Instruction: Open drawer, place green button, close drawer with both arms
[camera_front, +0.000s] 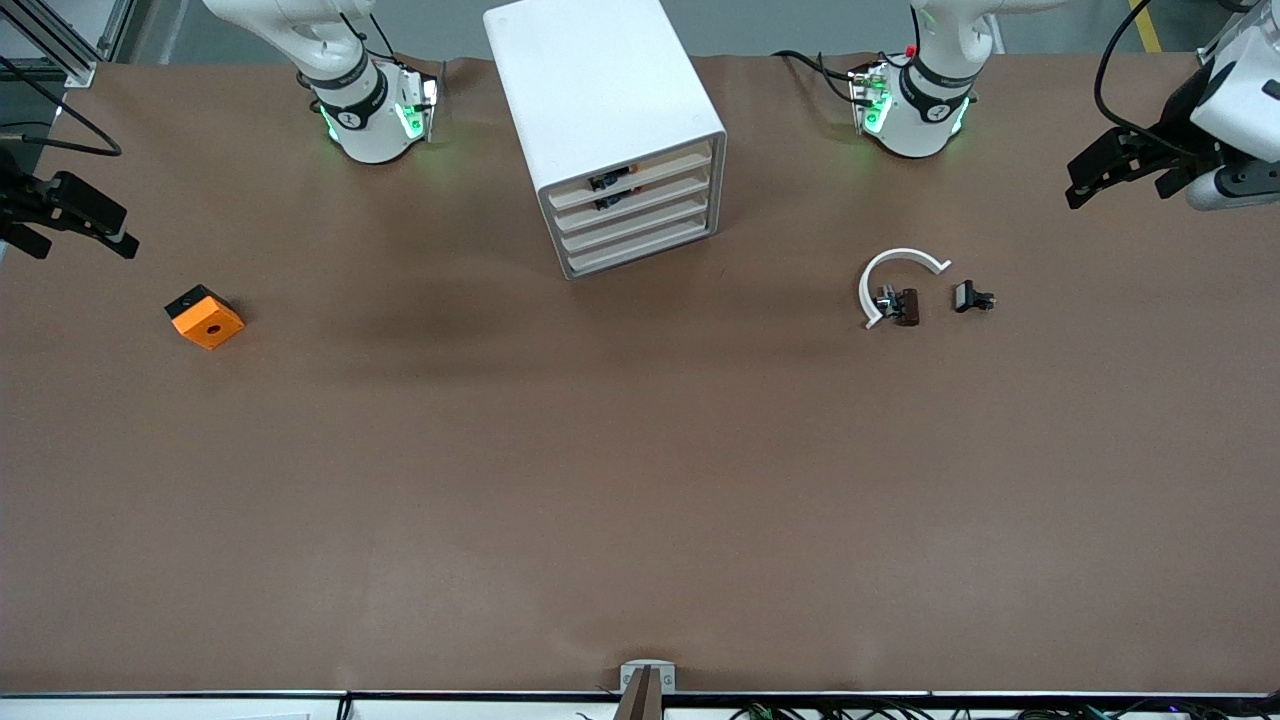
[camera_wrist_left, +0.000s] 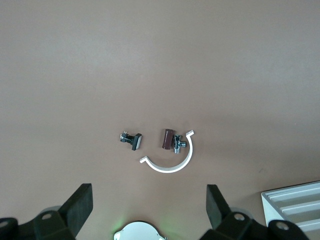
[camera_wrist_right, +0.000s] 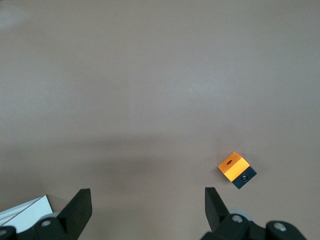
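Note:
The white cabinet (camera_front: 600, 90) stands between the two arm bases, and all of its drawer fronts (camera_front: 632, 207) sit flush and shut. A small black button (camera_front: 973, 297) (camera_wrist_left: 131, 139) lies on its side on the table toward the left arm's end. My left gripper (camera_front: 1115, 190) (camera_wrist_left: 149, 205) hangs open and empty above that end of the table, with the button in its wrist view. Over the right arm's end my right gripper (camera_front: 85, 248) (camera_wrist_right: 147, 205) is open and empty too.
A white C-shaped ring (camera_front: 905, 254) (camera_wrist_left: 167, 168) and a dark brown clip (camera_front: 907, 306) (camera_wrist_left: 166, 138) lie beside the button. An orange cube (camera_front: 205, 318) (camera_wrist_right: 233, 165) sits at the right arm's end. Dark items (camera_front: 612, 181) show in the gaps by the upper drawers.

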